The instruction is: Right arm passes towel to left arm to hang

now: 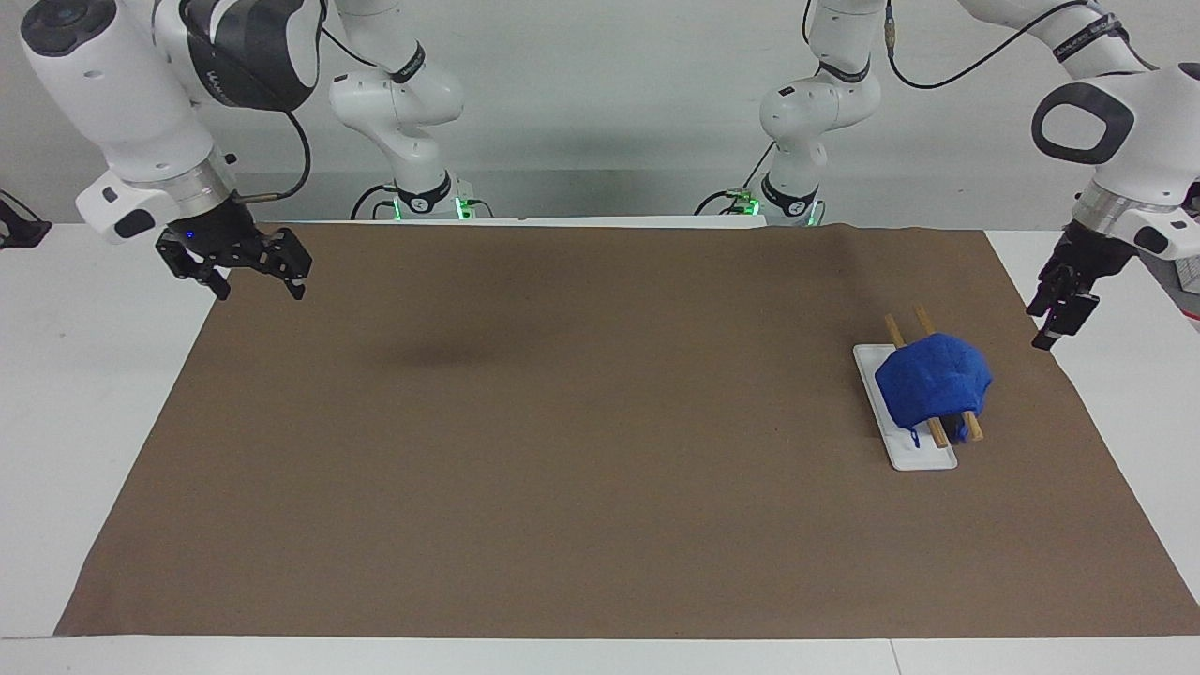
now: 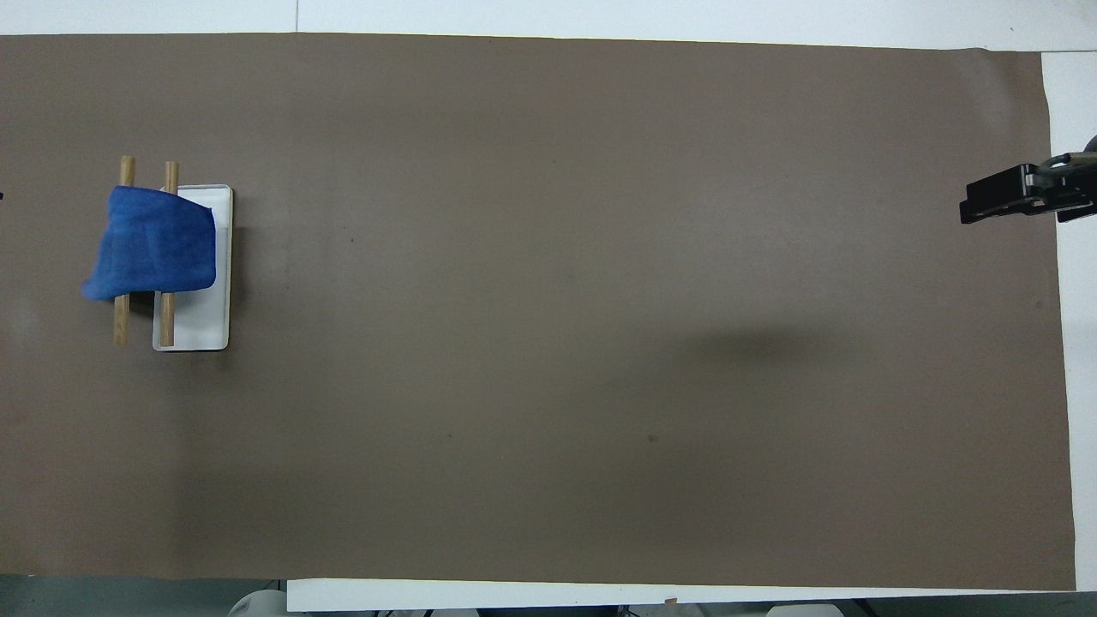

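The blue towel (image 1: pixel 933 380) hangs draped over the two wooden bars (image 1: pixel 970 427) of the rack, whose white base (image 1: pixel 917 457) lies at the left arm's end of the table. It also shows in the overhead view (image 2: pixel 154 244), on the bars (image 2: pixel 121 321) above the base (image 2: pixel 210 330). My left gripper (image 1: pixel 1055 319) is open and empty, up in the air over the mat's edge beside the rack, apart from the towel. My right gripper (image 1: pixel 258 277) is open and empty, and waits over the mat's corner at the right arm's end; it also shows in the overhead view (image 2: pixel 968 201).
A brown mat (image 1: pixel 562 450) covers most of the white table (image 1: pixel 84 375). The arm bases (image 1: pixel 422 202) stand at the table's edge nearest the robots.
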`<act>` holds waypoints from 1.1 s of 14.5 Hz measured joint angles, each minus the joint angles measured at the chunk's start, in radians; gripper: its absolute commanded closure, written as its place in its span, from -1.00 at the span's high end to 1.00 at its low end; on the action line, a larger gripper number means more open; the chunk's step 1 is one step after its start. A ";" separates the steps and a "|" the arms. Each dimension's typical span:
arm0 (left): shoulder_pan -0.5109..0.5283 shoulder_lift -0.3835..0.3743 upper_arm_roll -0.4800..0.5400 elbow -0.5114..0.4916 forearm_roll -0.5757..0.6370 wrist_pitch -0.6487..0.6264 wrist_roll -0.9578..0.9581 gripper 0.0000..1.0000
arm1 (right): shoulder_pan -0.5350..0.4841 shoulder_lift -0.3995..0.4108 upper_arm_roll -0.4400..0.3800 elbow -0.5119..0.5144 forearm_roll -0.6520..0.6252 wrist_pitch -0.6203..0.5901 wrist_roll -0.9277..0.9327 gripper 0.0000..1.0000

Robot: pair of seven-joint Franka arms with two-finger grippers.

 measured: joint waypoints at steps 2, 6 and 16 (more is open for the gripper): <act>-0.002 0.001 -0.007 0.068 0.029 -0.086 0.036 1.00 | 0.000 -0.001 0.000 0.001 0.000 0.000 0.000 1.00; -0.045 0.003 -0.019 0.181 0.031 -0.303 0.148 1.00 | 0.000 -0.009 0.000 0.001 0.000 0.000 0.000 1.00; -0.273 0.043 -0.006 0.400 0.124 -0.734 0.568 1.00 | -0.004 -0.012 -0.006 0.000 0.000 0.000 0.000 1.00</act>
